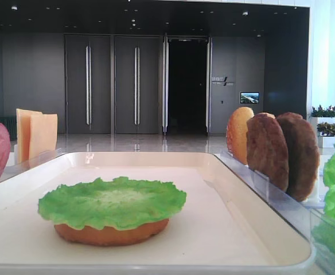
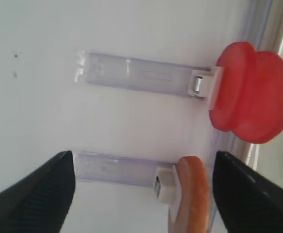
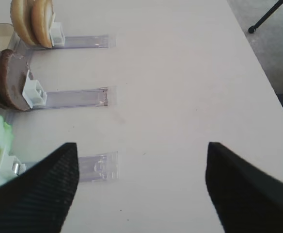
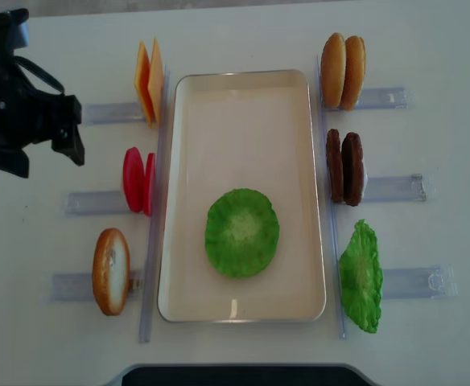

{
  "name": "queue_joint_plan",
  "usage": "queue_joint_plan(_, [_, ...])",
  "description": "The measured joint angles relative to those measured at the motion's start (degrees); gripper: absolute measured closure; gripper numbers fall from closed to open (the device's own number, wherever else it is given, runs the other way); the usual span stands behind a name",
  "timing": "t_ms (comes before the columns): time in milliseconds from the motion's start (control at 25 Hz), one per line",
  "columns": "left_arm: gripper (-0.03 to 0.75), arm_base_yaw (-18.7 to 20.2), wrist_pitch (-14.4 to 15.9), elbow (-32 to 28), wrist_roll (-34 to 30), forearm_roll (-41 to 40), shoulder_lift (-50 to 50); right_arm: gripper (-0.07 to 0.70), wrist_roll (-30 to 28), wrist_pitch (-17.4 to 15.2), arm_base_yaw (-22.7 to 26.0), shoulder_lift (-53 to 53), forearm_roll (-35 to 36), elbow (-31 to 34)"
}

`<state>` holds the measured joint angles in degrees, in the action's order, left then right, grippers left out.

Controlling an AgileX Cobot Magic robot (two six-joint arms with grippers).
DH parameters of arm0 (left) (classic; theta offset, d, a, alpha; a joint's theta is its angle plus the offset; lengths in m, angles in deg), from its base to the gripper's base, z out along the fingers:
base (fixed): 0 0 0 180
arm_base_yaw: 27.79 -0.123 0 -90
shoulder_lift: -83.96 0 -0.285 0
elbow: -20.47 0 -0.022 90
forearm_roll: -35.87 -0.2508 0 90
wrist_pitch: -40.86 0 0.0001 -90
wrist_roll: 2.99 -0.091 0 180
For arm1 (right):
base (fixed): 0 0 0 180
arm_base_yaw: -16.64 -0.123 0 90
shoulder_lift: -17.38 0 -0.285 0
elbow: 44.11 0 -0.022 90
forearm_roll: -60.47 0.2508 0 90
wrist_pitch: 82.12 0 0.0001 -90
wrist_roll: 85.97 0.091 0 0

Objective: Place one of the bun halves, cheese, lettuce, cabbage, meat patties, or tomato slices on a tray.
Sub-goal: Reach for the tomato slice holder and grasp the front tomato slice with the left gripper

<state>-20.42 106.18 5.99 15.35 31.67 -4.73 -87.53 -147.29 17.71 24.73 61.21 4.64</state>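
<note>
The cream tray (image 4: 243,88) holds a flat bun half (image 1: 111,234) with the ruffled lettuce (image 4: 241,233) lying on top of it. Left of the tray, cheese (image 4: 148,80), tomato slices (image 4: 138,181) and a bun half (image 4: 111,271) stand on edge in clear holders. To the right stand two bun halves (image 4: 342,71), the meat patties (image 4: 344,167) and another green leaf (image 4: 360,276). My left gripper (image 2: 142,162) is open and empty, with the tomato slices (image 2: 253,92) and a bun half (image 2: 192,196) ahead of it. The right gripper (image 3: 141,150) hangs open over bare table.
Clear plastic holder rails (image 4: 392,189) stick out from both sides of the tray across the white table. My left arm (image 4: 18,96) fills the far-left corner in the overhead view. A dark base edge (image 4: 235,375) lies along the near side.
</note>
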Motion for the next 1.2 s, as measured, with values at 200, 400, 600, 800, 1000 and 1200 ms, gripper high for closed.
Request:
queue_joint_plan(200, [0.022, 6.74, -0.99, 0.00, 6.18, 0.00, 0.00, 0.087, 0.00, 0.00, 0.00, 0.00, 0.00, 0.00])
queue_joint_plan(400, [0.022, 10.71, -1.41, 0.00, 10.65, 0.00, -0.77, 0.087, 0.00, 0.00, 0.00, 0.00, 0.00, 0.00])
queue_joint_plan(600, [0.022, 13.79, -1.30, 0.64, 13.30, -0.07, -2.94, 0.087, 0.00, 0.00, 0.00, 0.00, 0.00, 0.00])
queue_joint_plan(800, [0.022, 15.54, -0.67, 3.96, 14.09, 0.05, -7.02, 0.087, 0.00, 0.00, 0.00, 0.00, 0.00, 0.00])
queue_joint_plan(1000, [0.022, 15.81, -0.55, 6.48, 14.34, 0.73, -11.33, 0.087, 0.00, 0.00, 0.00, 0.00, 0.00, 0.00])
queue_joint_plan(1200, [0.022, 15.81, -0.55, 8.67, 14.34, 1.76, -14.86, 0.087, 0.00, 0.00, 0.00, 0.00, 0.00, 0.00])
